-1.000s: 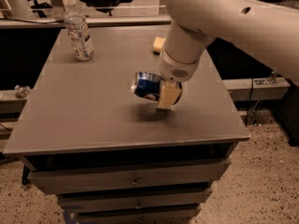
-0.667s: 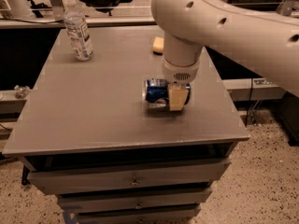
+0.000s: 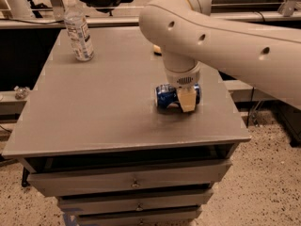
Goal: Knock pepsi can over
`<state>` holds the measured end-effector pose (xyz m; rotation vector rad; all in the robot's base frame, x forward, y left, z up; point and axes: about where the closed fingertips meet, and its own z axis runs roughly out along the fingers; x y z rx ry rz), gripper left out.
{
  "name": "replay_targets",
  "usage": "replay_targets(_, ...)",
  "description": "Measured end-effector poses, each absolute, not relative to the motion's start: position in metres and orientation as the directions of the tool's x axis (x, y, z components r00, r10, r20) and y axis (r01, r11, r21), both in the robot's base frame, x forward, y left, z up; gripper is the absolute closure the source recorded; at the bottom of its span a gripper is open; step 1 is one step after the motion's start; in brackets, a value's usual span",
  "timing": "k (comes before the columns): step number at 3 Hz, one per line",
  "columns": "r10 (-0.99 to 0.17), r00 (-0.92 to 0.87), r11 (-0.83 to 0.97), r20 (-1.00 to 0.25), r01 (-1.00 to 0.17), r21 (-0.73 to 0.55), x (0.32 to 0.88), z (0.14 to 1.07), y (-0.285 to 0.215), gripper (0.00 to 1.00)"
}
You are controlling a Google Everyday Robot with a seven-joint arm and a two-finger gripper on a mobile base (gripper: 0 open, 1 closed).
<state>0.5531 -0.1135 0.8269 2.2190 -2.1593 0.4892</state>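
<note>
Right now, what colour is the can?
Blue can, lying on its side, camera view; gripper directly over it.

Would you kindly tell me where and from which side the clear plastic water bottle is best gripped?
Grip the clear plastic water bottle around its labelled mid-body, coming in level from its right in the view. It stands upright, round and tall, so a central hold should resist tipping. The gripper is at the blue Pepsi can, which lies on its side.
</note>
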Motion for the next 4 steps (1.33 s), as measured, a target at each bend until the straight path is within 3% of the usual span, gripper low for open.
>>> replay_targets(2,-0.97,0.006,-0.058,0.244,-0.976,-0.208,0.5538,0.8276,-0.1158,0.04)
replay_targets(4,-0.963,0.026,-0.078,0.267,-0.979,-0.189,0.5509,0.8245,-0.1182,0.0)
